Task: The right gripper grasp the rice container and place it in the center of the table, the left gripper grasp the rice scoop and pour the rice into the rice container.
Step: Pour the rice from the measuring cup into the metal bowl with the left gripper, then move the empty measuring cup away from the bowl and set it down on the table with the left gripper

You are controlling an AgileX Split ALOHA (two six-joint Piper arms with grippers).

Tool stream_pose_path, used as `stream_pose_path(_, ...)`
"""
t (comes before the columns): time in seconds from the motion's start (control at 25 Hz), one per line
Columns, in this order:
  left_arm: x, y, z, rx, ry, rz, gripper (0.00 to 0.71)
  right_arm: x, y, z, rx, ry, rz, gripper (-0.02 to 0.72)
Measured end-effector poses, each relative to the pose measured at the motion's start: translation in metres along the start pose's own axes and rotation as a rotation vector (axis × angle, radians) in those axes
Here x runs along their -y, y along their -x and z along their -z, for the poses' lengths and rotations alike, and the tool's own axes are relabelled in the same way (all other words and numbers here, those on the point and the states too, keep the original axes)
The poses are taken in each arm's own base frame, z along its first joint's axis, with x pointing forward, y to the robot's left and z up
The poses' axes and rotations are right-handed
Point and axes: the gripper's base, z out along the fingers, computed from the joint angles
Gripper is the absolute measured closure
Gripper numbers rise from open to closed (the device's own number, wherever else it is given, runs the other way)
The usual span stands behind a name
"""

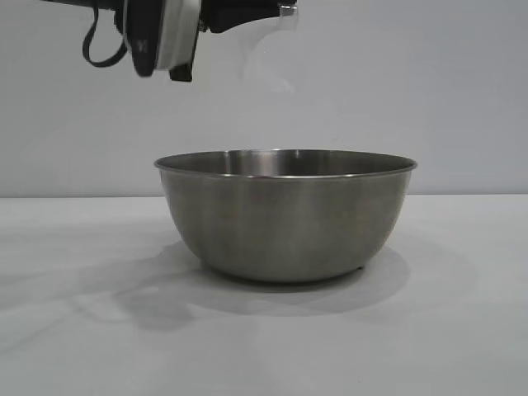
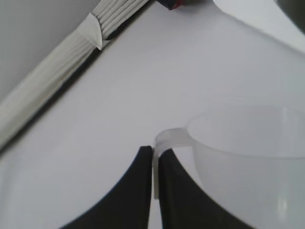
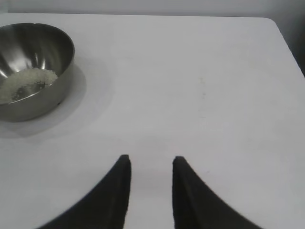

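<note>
Bowl point(image 1: 285, 216) mid-table point(image 1: 74, 330), rice point(image 3: 24, 81) already inside. Left gripper point(image 2: 155, 162) above bowl, clamped on cup point(image 2: 252, 157) handle; cup looks empty. Right gripper point(image 3: 151, 164) parted, empty, near table edge. Pour seemingly done.

The left gripper point(image 2: 153, 157) hangs high above the table's middle, at the exterior view's upper left, its wrist roughly level. Its two black fingers point(image 2: 136, 191) are pressed together on a thin clear handle. The right gripper point(image 3: 150, 164) hovers over bare tabletop, tilted downward, its fingers point(image 3: 119, 191) apart and holding nothing.
</note>
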Motion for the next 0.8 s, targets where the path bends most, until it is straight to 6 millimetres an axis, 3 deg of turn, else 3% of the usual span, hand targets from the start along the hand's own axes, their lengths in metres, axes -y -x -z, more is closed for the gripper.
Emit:
stream_pose_path(0.44, -0.020, -0.033, 0.010, -0.243, 0.401, 0.911, 0.710, 0.000, 0.000, 0.000, 0.000, 0.000, 0.000, 0.488)
stream_pose_path(0.6, -0.011, -0.045, 0.025, -0.335, 0.501, 1.080, 0.710, 0.000, 0.000, 0.000, 0.000, 0.000, 0.000, 0.488)
stream_pose_path(0.8, 0.009, -0.060, 0.060, -0.464, 0.605, 1.296, 0.710, 0.000, 0.000, 0.000, 0.000, 0.000, 0.000, 0.488)
